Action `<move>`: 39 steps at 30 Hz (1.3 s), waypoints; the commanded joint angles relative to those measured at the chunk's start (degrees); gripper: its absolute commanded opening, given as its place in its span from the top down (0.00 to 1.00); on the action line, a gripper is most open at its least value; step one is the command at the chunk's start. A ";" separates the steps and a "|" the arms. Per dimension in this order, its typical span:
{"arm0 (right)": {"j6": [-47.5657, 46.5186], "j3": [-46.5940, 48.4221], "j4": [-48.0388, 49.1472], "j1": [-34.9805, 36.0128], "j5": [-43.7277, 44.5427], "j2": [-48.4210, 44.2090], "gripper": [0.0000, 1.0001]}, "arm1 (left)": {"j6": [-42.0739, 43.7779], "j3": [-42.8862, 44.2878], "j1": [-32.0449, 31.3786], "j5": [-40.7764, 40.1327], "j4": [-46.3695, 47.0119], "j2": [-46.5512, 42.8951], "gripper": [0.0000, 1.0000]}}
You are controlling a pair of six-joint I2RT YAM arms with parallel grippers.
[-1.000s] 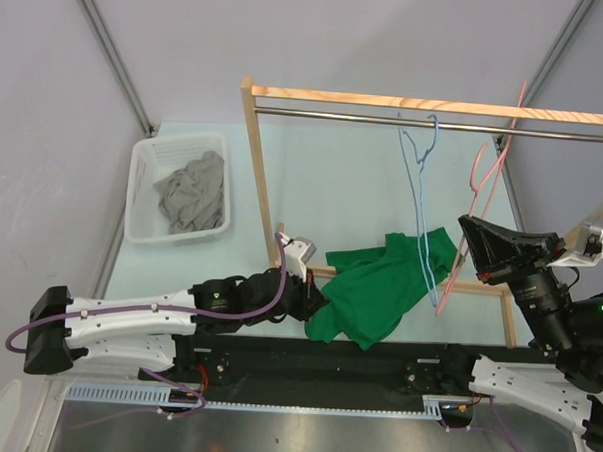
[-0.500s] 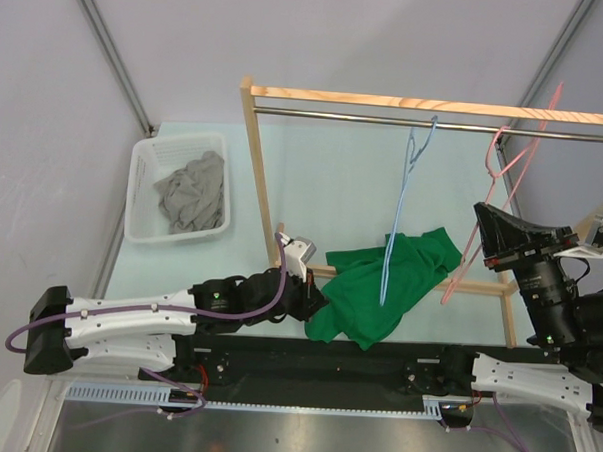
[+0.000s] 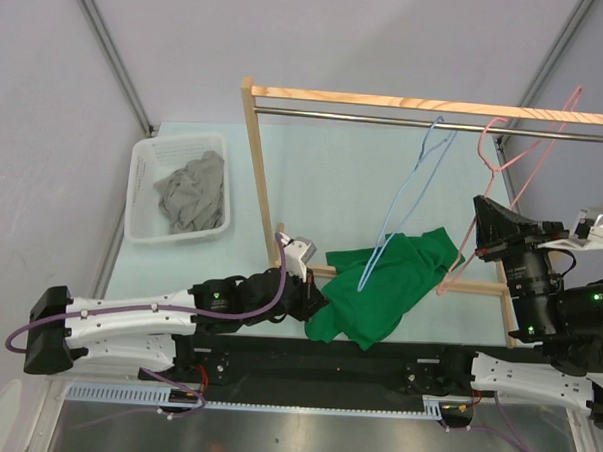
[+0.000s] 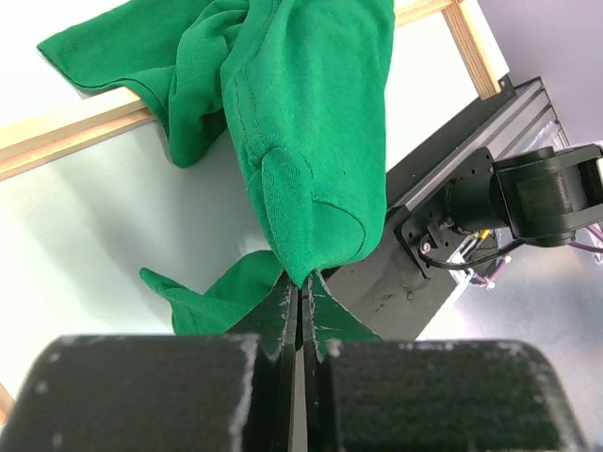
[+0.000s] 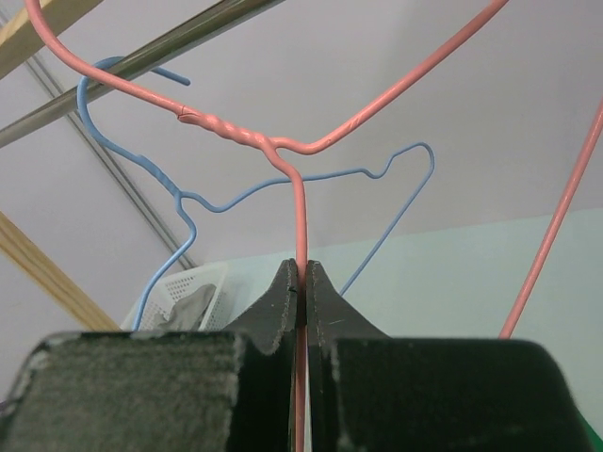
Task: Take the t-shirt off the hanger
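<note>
The green t-shirt (image 3: 379, 281) lies crumpled on the table, draped over the rack's low wooden bar (image 3: 479, 287). My left gripper (image 3: 316, 299) is shut on its near edge. In the left wrist view the t-shirt (image 4: 311, 113) hangs from the closed left gripper (image 4: 300, 282). The pink wire hanger (image 3: 492, 166) is bare, with its hook at the metal rail (image 3: 366, 119). My right gripper (image 3: 478, 232) is shut on it. In the right wrist view the right gripper (image 5: 301, 268) pinches the pink hanger's (image 5: 300, 212) straight wire below its twisted neck.
A bare blue hanger (image 3: 413, 186) hangs tilted on the rail beside the pink one, its lower end over the shirt; it shows behind the pink hanger (image 5: 283, 184) in the right wrist view. A white basket (image 3: 143, 194) with grey cloth (image 3: 193, 191) stands at the left.
The blue hanger has swung, its lower end going left across the shirt. The pink hanger has tilted more upward to the right, and my right gripper has shifted slightly with it. The left arm is still.
</note>
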 commanded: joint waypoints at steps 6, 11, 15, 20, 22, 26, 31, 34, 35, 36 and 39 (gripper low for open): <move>-2.88 -0.18 5.41 0.40 5.26 3.20 1.00 | -0.97 0.63 0.26 0.67 1.80 -1.63 1.00; -1.65 -0.53 5.41 0.40 9.82 3.73 1.00 | -1.06 0.71 0.26 1.02 1.54 -2.24 1.00; 0.55 -0.44 3.39 0.49 11.50 3.64 1.00 | -1.06 0.71 0.26 1.11 1.36 -2.86 1.00; 4.41 0.17 -2.58 0.40 12.82 3.64 1.00 | -1.23 0.71 0.26 1.02 0.92 -3.12 1.00; 8.45 1.75 -7.48 0.40 13.35 3.82 1.00 | -1.41 0.63 0.26 1.20 0.83 -3.21 1.00; 16.45 3.60 -15.76 0.40 13.61 3.38 0.86 | -1.41 0.71 0.17 1.73 0.75 -3.39 0.99; 25.22 6.84 -26.80 0.40 11.51 3.46 0.50 | -1.14 1.59 0.26 1.38 -0.13 -2.77 1.00; 33.04 11.59 -37.52 0.31 10.98 4.87 0.31 | -1.32 3.35 0.26 -1.16 -4.41 -3.29 1.00; 34.29 12.73 -39.66 0.48 10.72 5.05 0.26 | -1.93 4.05 0.17 -2.48 -5.75 -3.91 1.00; 35.26 14.40 -41.42 0.40 10.19 5.22 0.19 | -2.02 4.14 0.26 -4.58 -6.80 -4.61 1.00; 38.77 16.25 -46.70 0.40 8.61 4.61 0.08 | -1.23 3.97 0.35 -8.10 -9.79 -9.26 1.00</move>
